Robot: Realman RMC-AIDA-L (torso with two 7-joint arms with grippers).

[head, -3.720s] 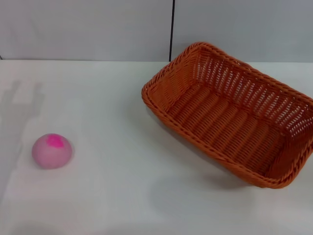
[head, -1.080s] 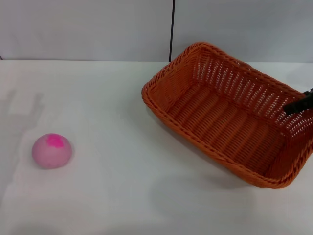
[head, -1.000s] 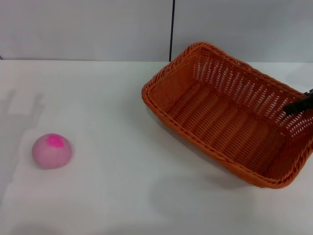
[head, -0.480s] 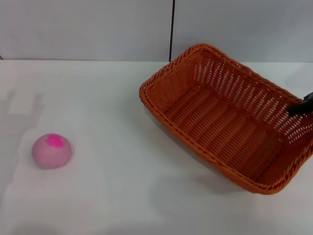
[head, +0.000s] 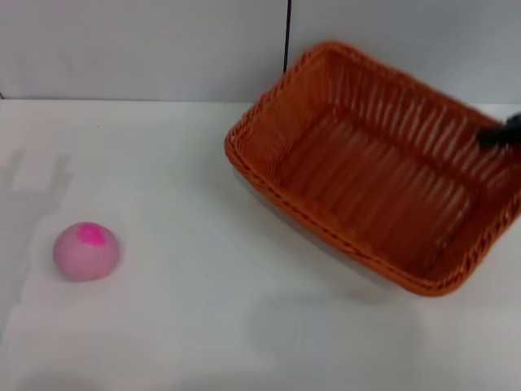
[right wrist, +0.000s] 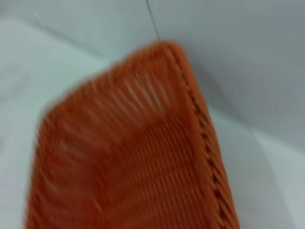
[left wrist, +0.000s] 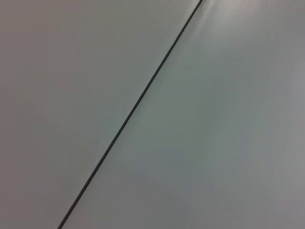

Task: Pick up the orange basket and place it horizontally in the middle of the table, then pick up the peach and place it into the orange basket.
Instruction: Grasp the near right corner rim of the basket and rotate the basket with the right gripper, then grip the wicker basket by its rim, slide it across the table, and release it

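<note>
Right gripper [head: 498, 134] grips the orange basket's [head: 370, 163] far rim – basket tilted; only the head view shows the peach [head: 86, 250] on the table [head: 187, 326].

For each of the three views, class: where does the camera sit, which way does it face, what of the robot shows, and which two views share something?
Head: on the robot's head, facing forward and down at the table, peach and basket; the right gripper shows at the edge.
Left wrist: faces a blank wall seam; no robot parts.
Right wrist: close over the basket; no fingers visible.
Shared: head and right wrist both show the basket.
</note>
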